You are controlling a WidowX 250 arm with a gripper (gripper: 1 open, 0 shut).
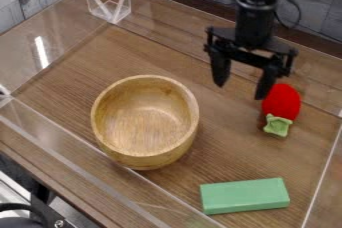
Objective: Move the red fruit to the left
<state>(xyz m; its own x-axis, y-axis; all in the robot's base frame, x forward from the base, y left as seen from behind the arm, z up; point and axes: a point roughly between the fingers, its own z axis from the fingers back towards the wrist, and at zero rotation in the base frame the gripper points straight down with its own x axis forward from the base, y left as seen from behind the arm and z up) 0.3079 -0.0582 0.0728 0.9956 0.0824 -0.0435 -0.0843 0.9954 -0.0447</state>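
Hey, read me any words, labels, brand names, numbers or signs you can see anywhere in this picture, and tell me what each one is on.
None: no readable text anywhere.
The red fruit, wooden bowl, green block and claw show no print or label.

One red fruit (281,101), one wooden bowl (144,121), one green block (245,195)

arm: black throughout, slim cylindrical wrist column running out of the top of the view | gripper (249,75): black, wide crossbar head beneath the column | fingers (219,66): long, thin, black prongs, tapering to narrow tips | cable: dark loop beside the column | markings: none legible
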